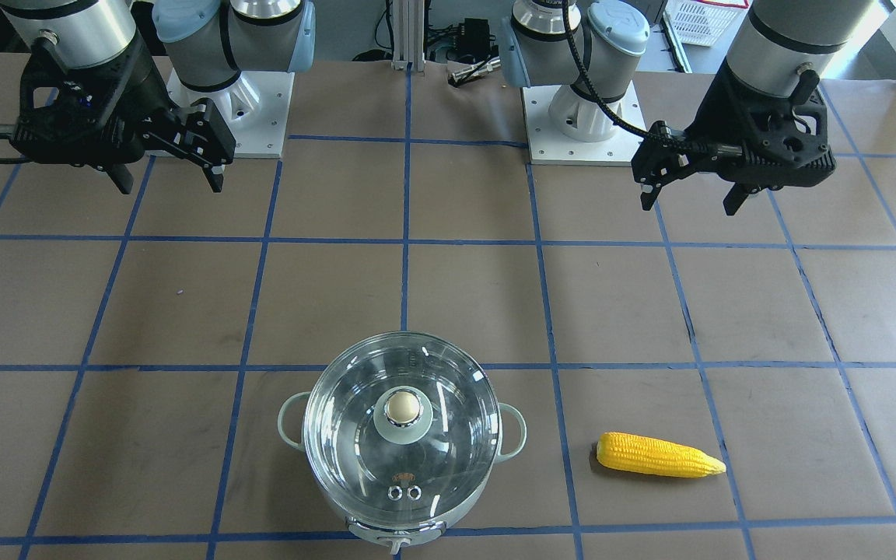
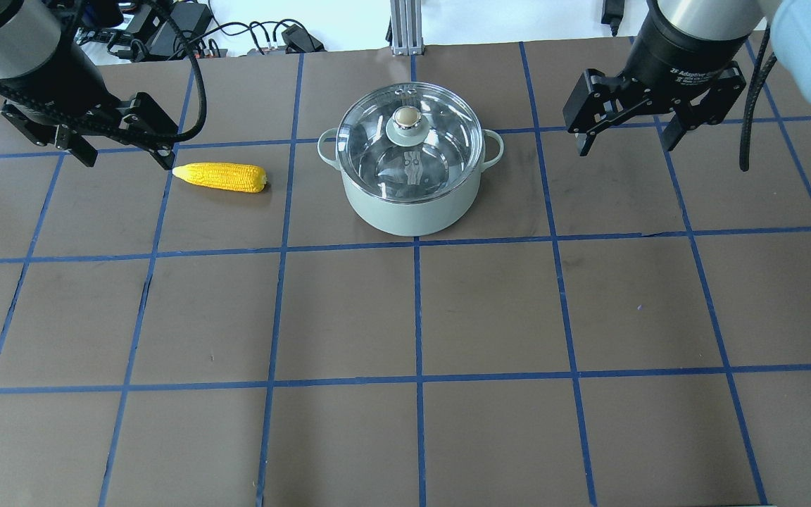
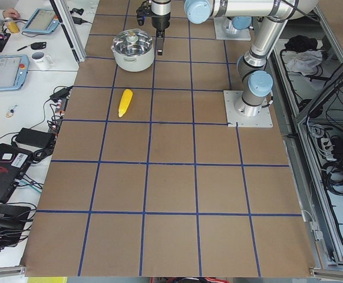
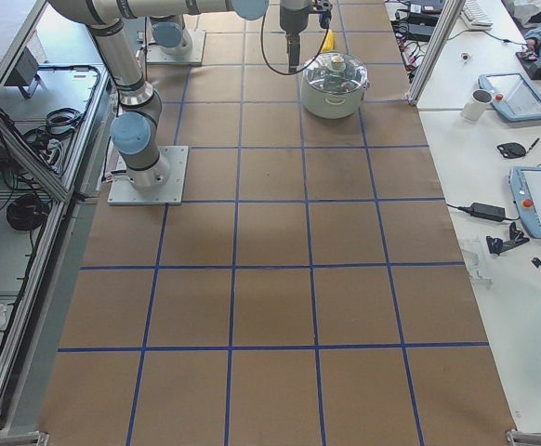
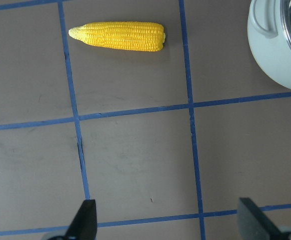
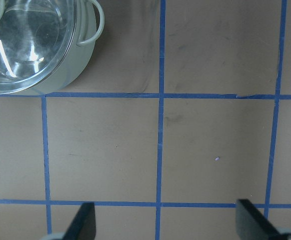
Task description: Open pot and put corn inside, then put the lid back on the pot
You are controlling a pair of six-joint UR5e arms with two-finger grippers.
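Open table (image 2: 377, 317) on every side of the corn (image 2: 221, 177), pot (image 2: 412, 211) well apart, lid (image 2: 444, 144) knob (image 2: 407, 117) clear overhead

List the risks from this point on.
The lid is smooth glass with only a small ball knob. The open right gripper could slip off it and drop the lid.
The corn is round and tapered, lying flat. The open left gripper could roll it away.
The corn looks shorter than the pot is wide, but it might still catch on the rim and block the lid.
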